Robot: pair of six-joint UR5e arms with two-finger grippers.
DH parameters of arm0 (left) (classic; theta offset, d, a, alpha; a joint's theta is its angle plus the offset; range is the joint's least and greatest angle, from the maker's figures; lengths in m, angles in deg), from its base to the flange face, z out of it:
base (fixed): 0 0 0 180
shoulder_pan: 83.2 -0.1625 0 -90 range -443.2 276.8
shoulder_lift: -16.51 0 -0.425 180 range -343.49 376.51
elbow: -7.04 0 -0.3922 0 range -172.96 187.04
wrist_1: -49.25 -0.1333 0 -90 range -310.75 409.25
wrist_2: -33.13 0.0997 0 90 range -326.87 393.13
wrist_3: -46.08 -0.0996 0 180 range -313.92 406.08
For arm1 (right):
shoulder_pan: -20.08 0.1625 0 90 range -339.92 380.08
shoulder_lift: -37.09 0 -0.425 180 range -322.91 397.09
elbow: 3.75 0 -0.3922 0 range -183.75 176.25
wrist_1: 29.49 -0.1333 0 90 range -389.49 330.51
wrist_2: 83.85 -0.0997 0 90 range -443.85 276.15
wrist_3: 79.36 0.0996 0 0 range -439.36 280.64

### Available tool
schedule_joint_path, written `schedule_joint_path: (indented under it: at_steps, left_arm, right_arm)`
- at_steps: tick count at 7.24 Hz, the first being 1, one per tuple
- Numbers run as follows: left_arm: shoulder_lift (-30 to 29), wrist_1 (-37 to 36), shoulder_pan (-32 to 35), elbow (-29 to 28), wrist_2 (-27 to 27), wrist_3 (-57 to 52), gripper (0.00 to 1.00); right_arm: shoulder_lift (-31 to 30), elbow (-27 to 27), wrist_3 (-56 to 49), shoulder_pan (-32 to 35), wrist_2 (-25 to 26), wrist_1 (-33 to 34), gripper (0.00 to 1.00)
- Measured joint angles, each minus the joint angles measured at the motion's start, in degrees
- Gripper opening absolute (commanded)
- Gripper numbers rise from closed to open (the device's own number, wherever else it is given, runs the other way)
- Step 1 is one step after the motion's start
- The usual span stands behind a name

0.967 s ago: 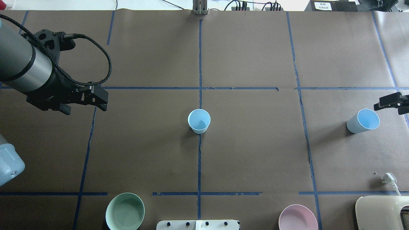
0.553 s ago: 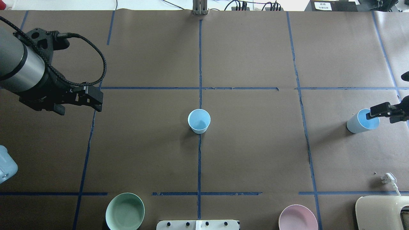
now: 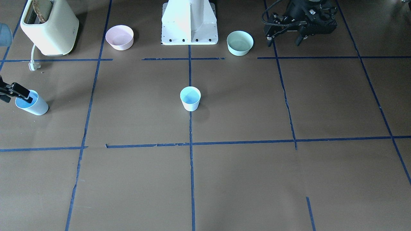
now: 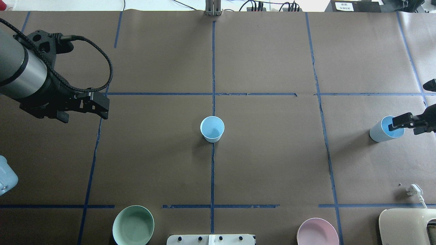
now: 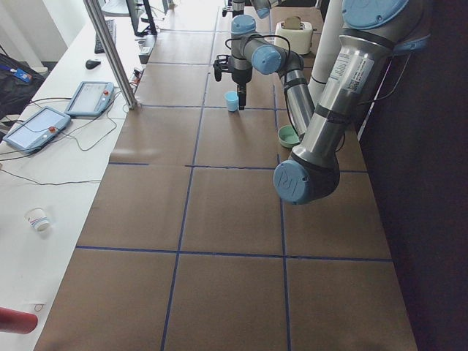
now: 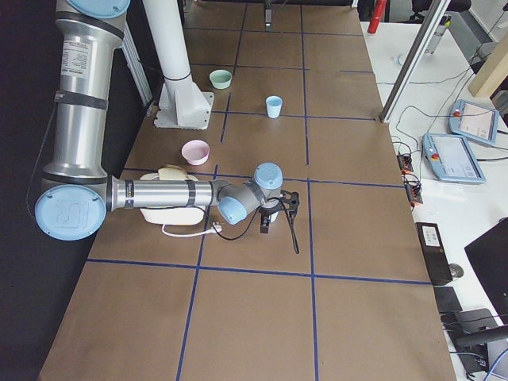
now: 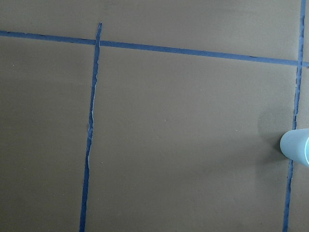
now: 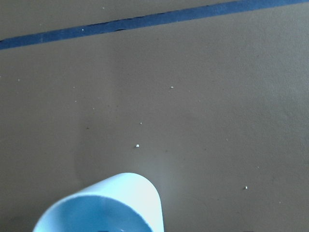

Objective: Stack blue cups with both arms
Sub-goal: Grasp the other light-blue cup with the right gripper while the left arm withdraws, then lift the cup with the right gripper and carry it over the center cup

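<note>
The blue cups are not yet stacked. Both stand upright on the brown-papered table, well apart, so the whole job (grasp, carry, nest) looks to be ahead. Judging from how things lie, the step in hand is the first grasp.

Nearest the action is the right cup, close to the table's end on the robot's right, with the right gripper at its rim. One black finger reaches over the lip and hangs over the bright blue inside. The other finger is not clearly shown and may be outside the wall. The jaws are still parted around the rim, not yet pinching it. The right wrist view gives only the cup's mouth at its bottom edge and no fingers. The cup's foot appears to rest on the paper, so I judge it not lifted.

Farther along, the middle cup stands alone on the central tape line, open end up and touching nothing. It seems the likely partner for the stack, whichever cup ends up inside.

Farthest off, the left gripper hovers over the table well to the robot's left of the middle cup, its jaws spread and holding nothing. Its wrist view catches that cup only at the right edge. A mint-green bowl and a pink bowl sit at the robot's edge of the table, apart from all this.
</note>
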Motion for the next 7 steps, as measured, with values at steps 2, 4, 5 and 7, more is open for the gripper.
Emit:
schedule_joint_path:
  at_steps: [2,4,5,7]
  left_arm:
    - [0.18,-0.02,-0.01,0.19,0.03,0.02,1.0]
    - [0.21,-0.02,-0.07,0.25,0.01,0.02,1.0]
    - [0.24,-0.02,-0.06,0.33,0.0,0.02,1.0]
    - [2.04,0.01,0.46,0.58,0.0,-1.95,1.0]
  right_arm:
    - [0.34,-0.1,-0.27,-0.05,0.02,0.02,0.0]
    - [0.36,-0.82,-0.42,0.16,-0.28,0.03,0.0]
    - [0.38,-2.07,-0.27,0.47,-0.56,0.38,0.0]
    - [2.12,-9.3,0.33,1.21,-1.38,7.97,0.0]
